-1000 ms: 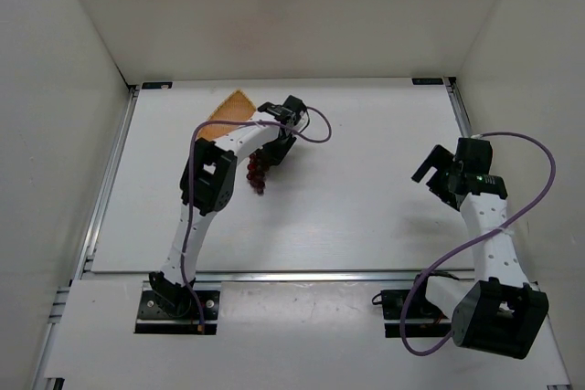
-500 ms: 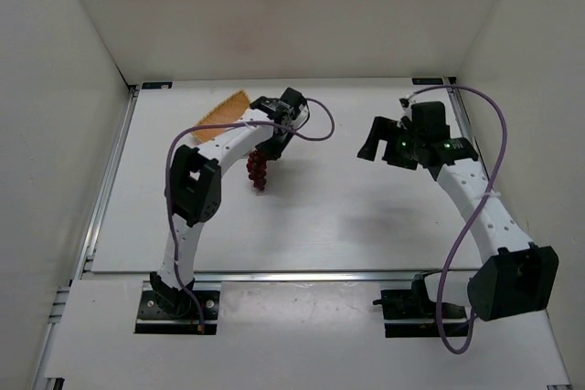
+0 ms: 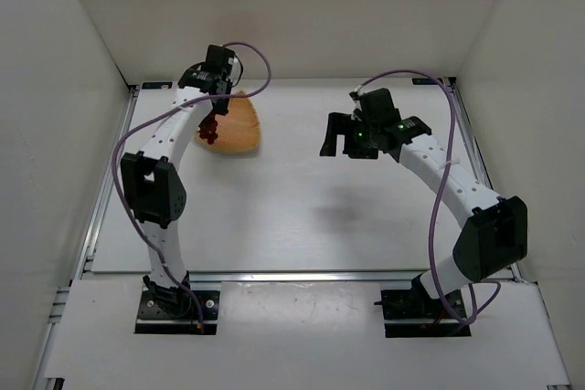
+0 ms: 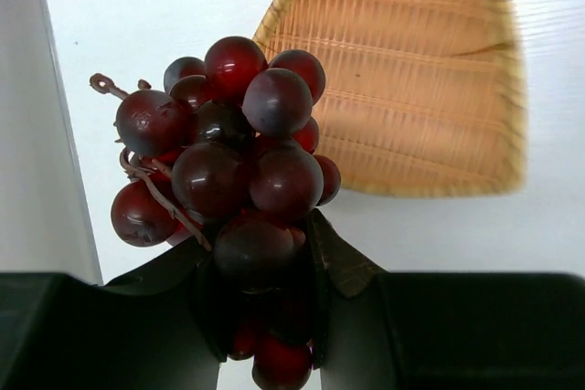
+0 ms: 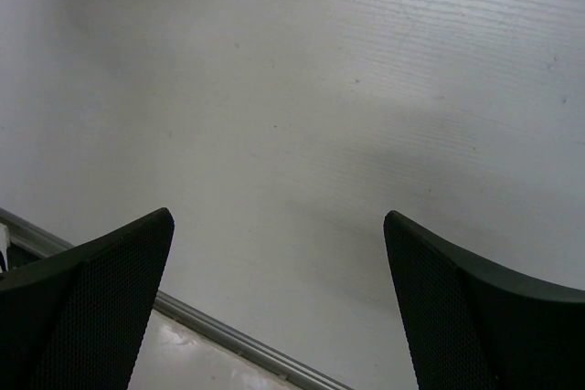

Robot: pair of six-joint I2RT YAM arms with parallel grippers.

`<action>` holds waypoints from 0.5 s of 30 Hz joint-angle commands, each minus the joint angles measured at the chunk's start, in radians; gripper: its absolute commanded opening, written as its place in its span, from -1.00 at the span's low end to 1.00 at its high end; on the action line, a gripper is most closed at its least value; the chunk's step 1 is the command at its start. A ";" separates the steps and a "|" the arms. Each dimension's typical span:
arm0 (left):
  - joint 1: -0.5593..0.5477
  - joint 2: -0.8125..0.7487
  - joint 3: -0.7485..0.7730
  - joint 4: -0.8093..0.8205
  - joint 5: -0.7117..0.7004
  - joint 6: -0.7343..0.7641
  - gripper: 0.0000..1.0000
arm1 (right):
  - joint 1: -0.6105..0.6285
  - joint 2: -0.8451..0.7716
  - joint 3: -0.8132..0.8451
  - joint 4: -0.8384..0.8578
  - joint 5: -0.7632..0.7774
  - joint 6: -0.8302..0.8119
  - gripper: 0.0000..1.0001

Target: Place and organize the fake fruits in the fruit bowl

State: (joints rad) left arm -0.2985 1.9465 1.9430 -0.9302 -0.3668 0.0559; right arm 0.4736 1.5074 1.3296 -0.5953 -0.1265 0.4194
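- The left gripper [image 4: 265, 294] was clenched on the grapes [image 4: 233, 166], its fingers pinching the lower beads of the bunch.
- The grapes were held off the desk [image 3: 347, 216], just at the left rim of the fruit bowl [image 3: 242, 127].
- The fruit bowl lay near the desk's far left corner.
- The right gripper [image 5: 279, 289] hovered over bare desk, jaws spread wide, grasping nothing.

My white bench [image 3: 302, 226], faint wood grain, metal rails [image 3: 108, 180] along left and near edges. Plain white walls [image 3: 292, 15] box me in on three sides. Soft even light.
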 commanded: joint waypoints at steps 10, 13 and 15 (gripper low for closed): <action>-0.024 0.213 0.122 0.074 -0.064 0.064 -0.42 | 0.068 0.082 0.184 -0.018 0.041 0.022 1.00; -0.024 0.186 0.099 0.074 -0.079 0.064 0.62 | 0.068 0.082 0.184 -0.027 0.041 0.022 1.00; -0.024 0.151 0.074 0.074 -0.092 0.029 1.00 | 0.068 0.073 0.184 -0.028 0.041 0.012 1.00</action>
State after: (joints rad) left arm -0.3264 2.2250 2.0243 -0.8761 -0.4164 0.1139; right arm 0.5426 1.5860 1.4757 -0.6083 -0.0998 0.4412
